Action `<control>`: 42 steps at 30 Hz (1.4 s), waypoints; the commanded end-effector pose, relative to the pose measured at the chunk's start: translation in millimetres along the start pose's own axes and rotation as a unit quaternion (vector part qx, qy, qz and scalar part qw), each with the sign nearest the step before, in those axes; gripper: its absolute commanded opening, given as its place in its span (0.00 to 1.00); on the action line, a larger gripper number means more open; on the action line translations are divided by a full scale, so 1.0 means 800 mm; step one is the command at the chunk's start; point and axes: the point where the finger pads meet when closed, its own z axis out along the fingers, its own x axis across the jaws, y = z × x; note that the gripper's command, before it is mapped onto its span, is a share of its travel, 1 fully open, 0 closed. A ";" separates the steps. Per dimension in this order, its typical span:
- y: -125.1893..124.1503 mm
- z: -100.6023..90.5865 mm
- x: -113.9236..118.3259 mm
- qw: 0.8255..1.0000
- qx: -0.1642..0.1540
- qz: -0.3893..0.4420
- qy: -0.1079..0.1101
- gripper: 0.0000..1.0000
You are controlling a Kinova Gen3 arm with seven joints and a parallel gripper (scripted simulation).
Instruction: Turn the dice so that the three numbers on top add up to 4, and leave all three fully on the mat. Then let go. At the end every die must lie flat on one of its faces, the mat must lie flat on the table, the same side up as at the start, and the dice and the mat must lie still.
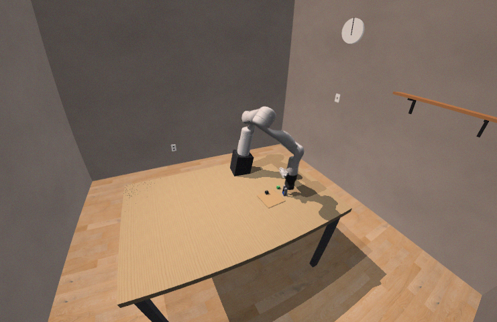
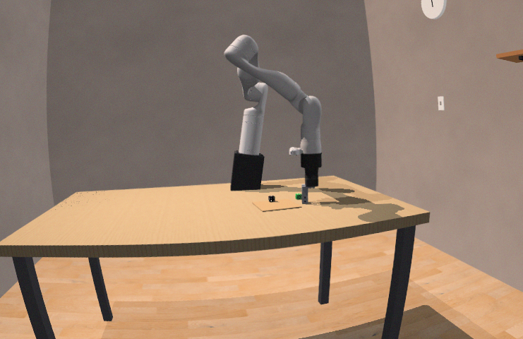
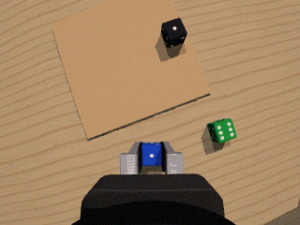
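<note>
The gripper (image 3: 152, 161) is pointing straight down over the wooden table (image 1: 188, 235) and is clamping the blue die (image 3: 152, 156) between its two grey fingers, one finger pressing on each side of the cube. In the wrist view the blue die is showing a single white pip on its upper face, and it is sitting just off the near edge of the tan mat (image 3: 119, 69), beside it rather than on it. From the exterior view the fingertips are reaching down to about table level at the mat's right-hand end, though whether the die is resting on the wood or hanging slightly above it cannot be told. The black die (image 3: 174, 32) is lying flat on the mat close to one of its edges, with one white pip facing up. The green die (image 3: 223, 130) is resting on the bare table, off the mat and near its corner (its top face is showing six pips), a little way to the side of the gripper and not touching it. The mat itself is lying flat on the table. The arm's black base block (image 2: 245, 171) is standing further back on the table, well apart from the dice.
</note>
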 end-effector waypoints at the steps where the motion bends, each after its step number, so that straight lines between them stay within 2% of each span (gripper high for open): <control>1: 0.000 -0.001 -0.001 1.000 0.000 0.000 -0.001 0.40; 6: 0.000 -0.006 -0.001 1.000 0.000 0.000 -0.001 0.40; 12: 0.000 -0.038 -0.001 1.000 0.000 0.000 -0.001 0.40; 14: 0.000 -0.038 -0.001 1.000 0.000 0.000 -0.001 0.40; 21: 0.000 -0.094 -0.001 1.000 0.000 0.000 -0.001 0.40; 26: 0.000 -0.120 -0.001 1.000 0.000 0.000 -0.001 0.40; 42: 0.000 -0.126 -0.001 1.000 0.000 0.003 -0.001 0.40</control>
